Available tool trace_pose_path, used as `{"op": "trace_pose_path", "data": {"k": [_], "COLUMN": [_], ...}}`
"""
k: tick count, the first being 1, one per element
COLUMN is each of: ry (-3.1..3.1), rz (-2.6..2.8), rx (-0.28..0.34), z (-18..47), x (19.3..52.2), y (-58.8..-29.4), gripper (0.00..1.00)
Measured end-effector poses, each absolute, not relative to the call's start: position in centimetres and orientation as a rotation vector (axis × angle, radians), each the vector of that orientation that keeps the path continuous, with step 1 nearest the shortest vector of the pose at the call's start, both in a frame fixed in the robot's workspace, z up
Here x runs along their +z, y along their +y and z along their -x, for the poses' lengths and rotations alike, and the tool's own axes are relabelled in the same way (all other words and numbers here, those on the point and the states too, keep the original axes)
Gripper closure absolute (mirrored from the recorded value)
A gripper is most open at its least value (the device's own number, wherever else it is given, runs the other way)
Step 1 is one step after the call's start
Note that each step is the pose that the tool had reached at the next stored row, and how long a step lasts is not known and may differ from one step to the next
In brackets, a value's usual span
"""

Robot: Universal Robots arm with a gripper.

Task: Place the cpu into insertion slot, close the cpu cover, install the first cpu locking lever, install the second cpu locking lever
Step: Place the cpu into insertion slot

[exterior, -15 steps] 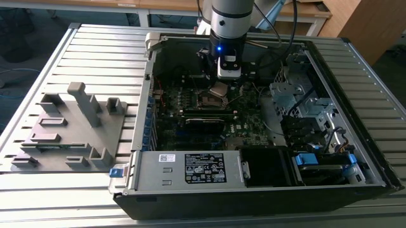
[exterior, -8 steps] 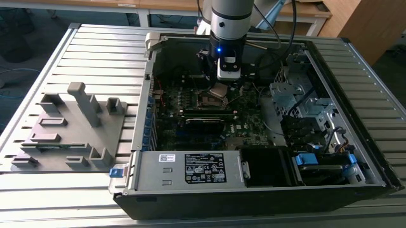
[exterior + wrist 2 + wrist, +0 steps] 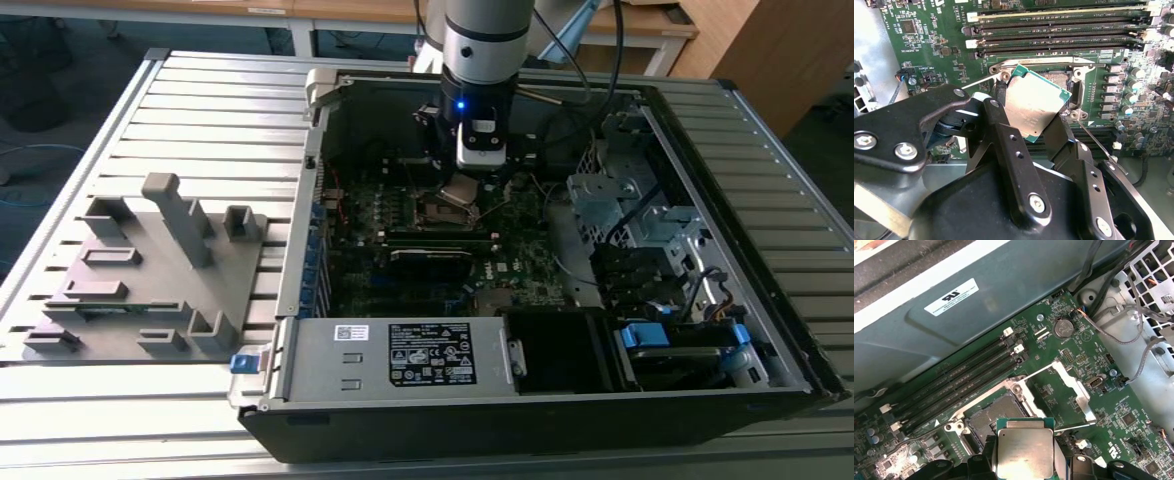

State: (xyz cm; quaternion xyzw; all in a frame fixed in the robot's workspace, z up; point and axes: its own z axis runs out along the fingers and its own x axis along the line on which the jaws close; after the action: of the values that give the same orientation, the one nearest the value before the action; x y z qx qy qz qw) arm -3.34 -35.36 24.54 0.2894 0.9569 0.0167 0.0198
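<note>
Our gripper (image 3: 1030,111) is closed on the cpu (image 3: 1038,97). Its two black fingers (image 3: 1004,140) pinch the chip by opposite edges, and the silver-grey metal top faces the cameras in both wrist views. We see the cpu tilted and hanging over the insertion slot (image 3: 988,421), not seated in it, with its green edge overlapping the near side of the dark socket recess. Just beyond the slot, the cpu cover (image 3: 1080,399) is swung open, and green board shows through its square window; we cannot tell how steeply it stands. A thin metal lever (image 3: 1099,148) juts out free from one side of the socket frame, and a second thin lever (image 3: 979,82) from the opposite side. Past the socket we find the long black memory slots (image 3: 954,385) running side by side, and a round coin battery (image 3: 1063,328) near the far edge of the motherboard (image 3: 1134,440). In the exterior view the arm reaches down into the open computer case (image 3: 534,435), whose grey power supply (image 3: 400,355) lies along the near wall. The case rests on a slatted metal table (image 3: 134,425), and a grey moulded fixture (image 3: 147,270) sits well apart on the exterior view's left.
</note>
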Motion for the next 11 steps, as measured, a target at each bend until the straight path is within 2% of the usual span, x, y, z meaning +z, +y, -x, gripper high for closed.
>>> {"op": "trace_pose_path", "data": {"k": [11], "ry": [2.975], "rz": [-0.900], "rx": [0.048], "z": [3.34], "x": [24.53], "y": [-35.36], "gripper": [0.46]}}
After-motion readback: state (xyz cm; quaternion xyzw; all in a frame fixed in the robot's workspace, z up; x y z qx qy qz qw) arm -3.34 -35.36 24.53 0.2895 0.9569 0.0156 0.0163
